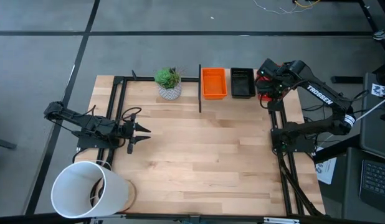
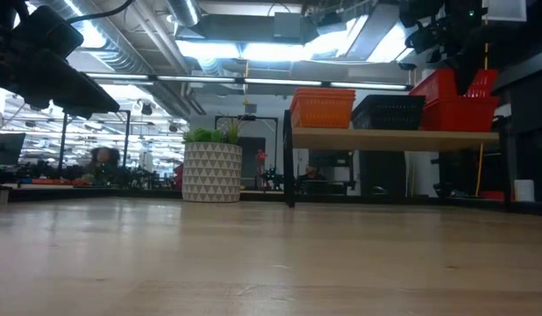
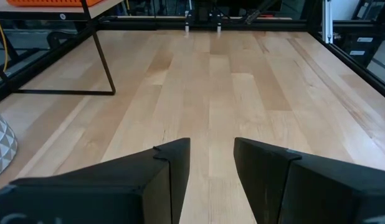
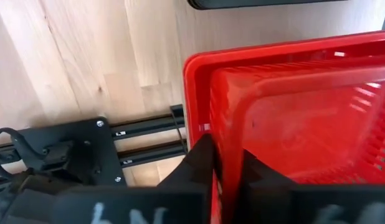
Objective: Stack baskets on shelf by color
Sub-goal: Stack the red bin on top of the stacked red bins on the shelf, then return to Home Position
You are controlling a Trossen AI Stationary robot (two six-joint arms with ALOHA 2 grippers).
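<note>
Right gripper (image 4: 227, 180), jaws pinching the red basket (image 4: 304, 112) rim, holds it tilted over the shelf (image 2: 394, 137). Left gripper (image 3: 211, 180), jaws spread and empty, hovers over the table (image 1: 205, 155).

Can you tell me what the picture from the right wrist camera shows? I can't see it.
The right hand pinches the rim of a red basket, one dark finger on each side of the wall. Below lie light wood and a black metal frame.
</note>
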